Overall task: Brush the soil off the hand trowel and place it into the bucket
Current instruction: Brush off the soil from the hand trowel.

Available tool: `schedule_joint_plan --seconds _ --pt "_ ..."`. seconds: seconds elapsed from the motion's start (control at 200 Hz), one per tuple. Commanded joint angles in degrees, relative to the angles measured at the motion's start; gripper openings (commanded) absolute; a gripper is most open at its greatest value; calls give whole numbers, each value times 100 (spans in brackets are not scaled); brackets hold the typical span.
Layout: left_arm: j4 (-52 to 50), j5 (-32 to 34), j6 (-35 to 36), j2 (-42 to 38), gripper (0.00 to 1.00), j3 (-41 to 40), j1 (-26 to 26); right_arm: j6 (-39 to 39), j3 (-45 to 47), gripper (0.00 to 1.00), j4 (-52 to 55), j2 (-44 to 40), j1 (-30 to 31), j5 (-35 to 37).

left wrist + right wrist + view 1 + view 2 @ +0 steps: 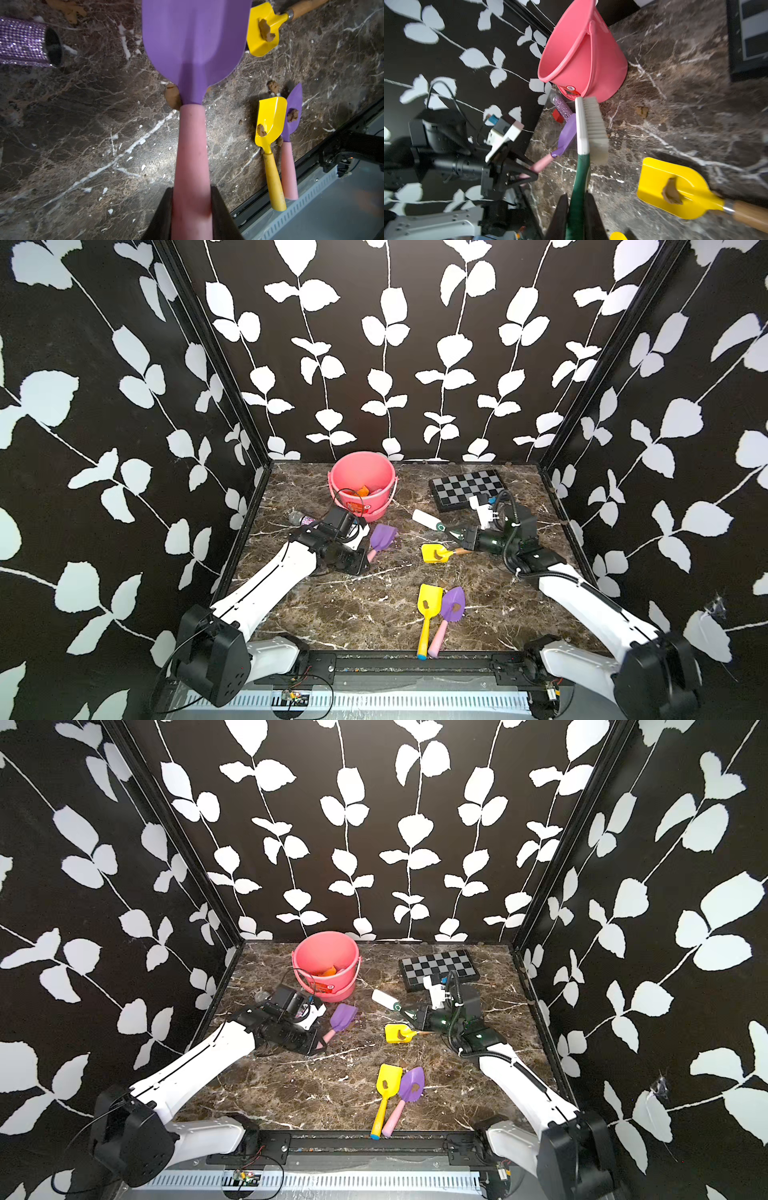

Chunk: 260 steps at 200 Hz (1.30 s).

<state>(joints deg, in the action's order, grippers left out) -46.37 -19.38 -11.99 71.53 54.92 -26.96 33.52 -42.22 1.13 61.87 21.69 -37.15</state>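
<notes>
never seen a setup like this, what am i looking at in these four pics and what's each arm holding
Two white robot arms work over a marble table. Two pictures look down from two overhead cameras; the other two come from cameras on the arms' wrists. The left tool is shut on a purple trowel, gripping its pink handle. The right tool is shut on a brush. On the table: a pink bucket, a chessboard, three more trowels carrying brown soil lumps, and a glittery tube.
</notes>
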Motion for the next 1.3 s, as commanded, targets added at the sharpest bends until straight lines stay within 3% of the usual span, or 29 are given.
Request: schedule_joint_plan --seconds 0.0,0.295,0.416,0.501,0.671,0.976,1.297 --pt "-126 -522 105 -175 0 -16 329 -1846 -298 0 1706 -321 443 1065" --pt "-144 -2203 -334 -95 0 -84 1155 -3973 -753 0 2388 62 2905 3855" --pt "-245 -2331 -553 -129 0 -132 1228 -5027 -762 0 2224 561 3971 4968" --pt "62 -2487 -1077 -309 0 -350 1236 -5640 -777 0 1875 980 4506 5395" --pt "833 -2737 -2167 -748 0 -911 1236 -6387 -773 0 1036 1398 4877 4899" --pt "824 -3098 -2433 -871 0 -1308 1226 -7075 -748 0 418 1377 4776 3875" --pt "731 -3259 -2378 -869 0 -1308 1215 -6999 -895 0 196 1473 4307 3982"
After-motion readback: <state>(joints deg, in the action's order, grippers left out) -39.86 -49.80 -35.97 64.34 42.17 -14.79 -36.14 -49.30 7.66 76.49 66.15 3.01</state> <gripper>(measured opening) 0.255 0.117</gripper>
